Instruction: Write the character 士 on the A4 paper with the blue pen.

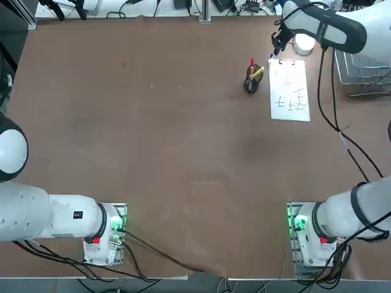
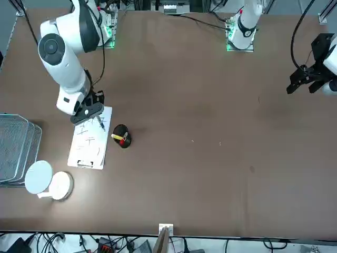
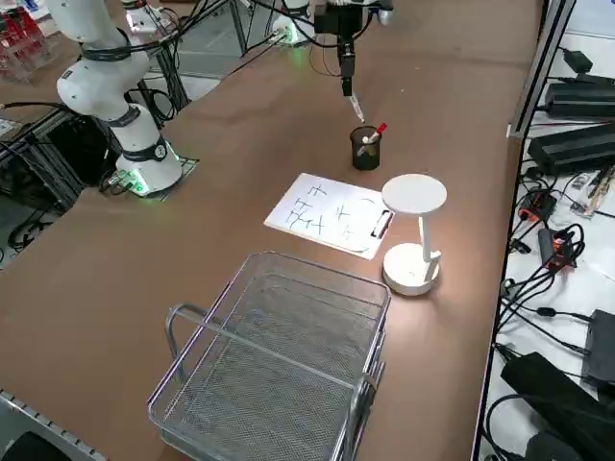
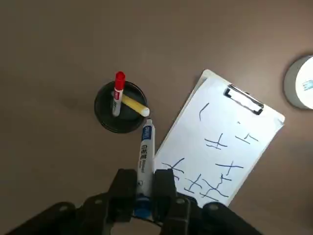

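Observation:
My right gripper is shut on the blue pen, a white-barrelled marker with a blue end that sticks out from between the fingers. It hangs in the air above the table, pen tip pointing down between the black pen cup and the A4 paper. The sheet lies on a clipboard with a metal clip and carries several thin handwritten characters. From the side, the gripper and pen are well above the paper. The top view has the gripper just beyond the paper's clip end.
The pen cup holds a red-topped pen and a yellow pen, left of the paper. A white desk lamp stands by the clip end. A wire basket sits at the table's right edge.

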Available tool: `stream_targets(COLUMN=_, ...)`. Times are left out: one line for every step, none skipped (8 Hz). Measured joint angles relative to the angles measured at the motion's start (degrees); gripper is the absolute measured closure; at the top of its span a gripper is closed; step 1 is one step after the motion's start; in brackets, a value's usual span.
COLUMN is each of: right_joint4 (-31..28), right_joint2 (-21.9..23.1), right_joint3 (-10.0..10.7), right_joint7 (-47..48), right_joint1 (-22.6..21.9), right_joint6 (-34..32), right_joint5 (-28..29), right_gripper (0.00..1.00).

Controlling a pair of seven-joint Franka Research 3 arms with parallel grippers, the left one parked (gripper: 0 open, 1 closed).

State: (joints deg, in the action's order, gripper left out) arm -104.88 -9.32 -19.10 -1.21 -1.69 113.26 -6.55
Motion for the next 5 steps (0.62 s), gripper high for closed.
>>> stream_targets(right_joint4=0.0, right_joint2=-0.9, right_joint3=-0.1, right_joint7=1.6, right_joint1=-0.5, right_joint6=0.5, right_joint5=0.7, right_gripper=0.79)
stream_targets(right_joint4=0.0, right_joint2=-1.8, right_joint3=-0.2, right_joint7=3.2, right_joint1=-1.1, right_joint6=1.1, right_joint5=0.8, right_gripper=0.79)
stream_targets(right_joint4=0.0, right_joint2=-2.7, right_joint3=-0.4, right_joint7=4.2, right_joint1=-1.7, right_joint6=1.8, right_joint5=0.8, right_gripper=0.79)
stream_targets(right_joint4=-0.1, right_joint2=-3.7, right_joint3=-0.6, right_joint7=4.8, right_joint1=-2.2, right_joint6=2.6, right_joint5=0.8, right_gripper=0.79)
stream_targets(right_joint4=-0.4, right_joint2=-4.8, right_joint3=-0.6, right_joint7=5.6, right_joint1=-2.6, right_joint6=3.7, right_joint5=0.8, right_gripper=0.79)
